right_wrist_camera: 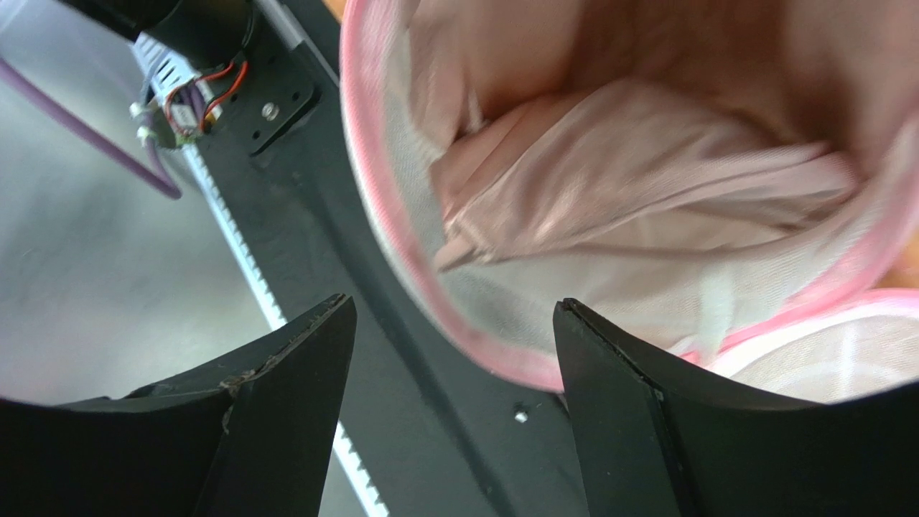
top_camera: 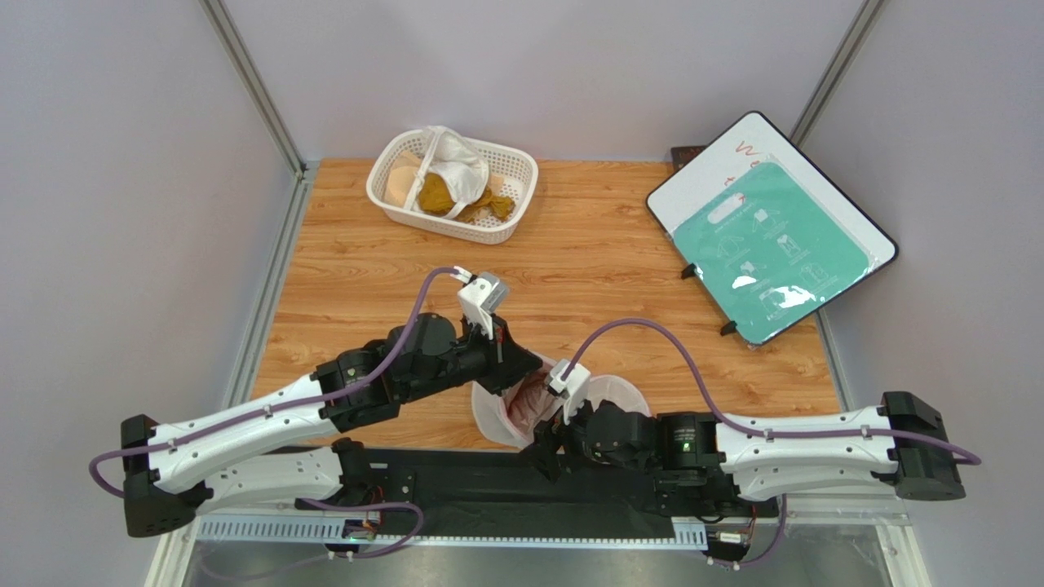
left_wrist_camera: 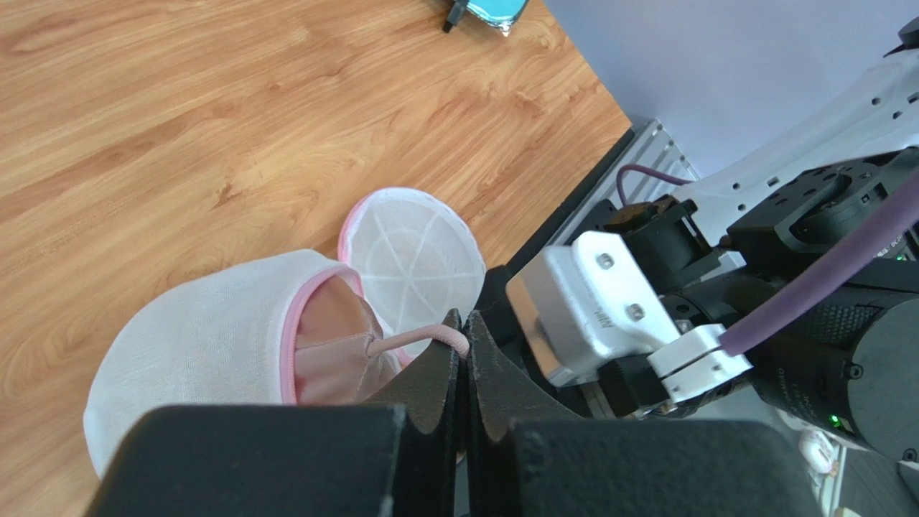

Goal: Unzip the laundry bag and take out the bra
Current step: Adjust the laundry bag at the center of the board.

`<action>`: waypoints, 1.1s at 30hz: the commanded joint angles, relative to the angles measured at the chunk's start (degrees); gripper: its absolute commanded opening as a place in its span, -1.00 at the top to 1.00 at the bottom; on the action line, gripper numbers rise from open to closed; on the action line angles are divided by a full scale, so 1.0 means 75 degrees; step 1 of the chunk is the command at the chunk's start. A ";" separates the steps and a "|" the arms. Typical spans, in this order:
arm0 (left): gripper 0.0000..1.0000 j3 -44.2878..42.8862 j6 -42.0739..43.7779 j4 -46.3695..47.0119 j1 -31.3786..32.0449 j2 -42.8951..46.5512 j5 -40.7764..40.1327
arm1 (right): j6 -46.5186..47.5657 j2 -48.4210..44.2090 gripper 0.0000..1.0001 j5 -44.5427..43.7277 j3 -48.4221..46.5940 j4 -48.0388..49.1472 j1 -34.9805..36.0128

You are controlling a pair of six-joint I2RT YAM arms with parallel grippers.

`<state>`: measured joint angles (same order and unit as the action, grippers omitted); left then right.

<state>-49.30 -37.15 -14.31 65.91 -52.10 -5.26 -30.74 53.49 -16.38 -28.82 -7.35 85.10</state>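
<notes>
The laundry bag (top_camera: 493,413) lies unzipped at the table's near edge, its two white mesh halves spread apart, one domed half (left_wrist_camera: 415,253) beside the other (left_wrist_camera: 194,345). The mauve-pink bra (left_wrist_camera: 329,350) sits inside the pink-trimmed half. My left gripper (left_wrist_camera: 466,325) is shut on the bra's thin strap (left_wrist_camera: 426,336), which curves slackly out of the bag. My right gripper (right_wrist_camera: 453,302) is open just below the bag's pink rim (right_wrist_camera: 367,162), holding nothing. The bra (right_wrist_camera: 626,172) lies bunched inside the bag in the right wrist view. In the top view the two grippers, left (top_camera: 521,367) and right (top_camera: 548,428), meet over the bag.
A white lattice basket (top_camera: 390,202) stands at the back with mustard-brown cloth (top_camera: 435,193) and white cloth (top_camera: 463,169) in it. A white board with a teal sheet (top_camera: 770,232) leans at the back right. A black base strip (top_camera: 490,479) runs along the near edge.
</notes>
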 commanded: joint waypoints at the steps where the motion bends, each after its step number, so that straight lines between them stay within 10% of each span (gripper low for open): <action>1: 1.00 0.0127 -0.0191 0.0477 -0.0022 0.0313 -0.0061 | 0.0770 -0.0066 -0.43 -0.0921 0.0080 0.1226 0.0067; 7: 1.00 0.0128 -0.0332 0.0840 -0.0022 0.0372 -0.0248 | 0.0701 0.0191 0.12 -0.0559 0.0326 0.1578 0.0056; 15: 1.00 -0.0001 -0.0344 0.1028 -0.0046 0.0372 -0.0552 | 0.0256 0.0777 0.32 -0.0464 0.0632 0.1836 0.0114; 19: 1.00 -0.0013 -0.0367 0.1087 -0.0069 0.0547 -0.0705 | 0.0243 0.0894 1.00 -0.0511 0.0667 0.1871 0.0138; 33: 1.00 -0.0108 -0.0332 0.0853 -0.0163 0.0900 -0.0953 | -0.0296 0.1411 0.96 -0.0616 0.0609 0.1489 0.0208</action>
<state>-48.40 -40.01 -9.54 65.08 -44.75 -12.71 -30.96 64.79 -19.44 -22.00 5.80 85.84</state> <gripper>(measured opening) 0.007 0.013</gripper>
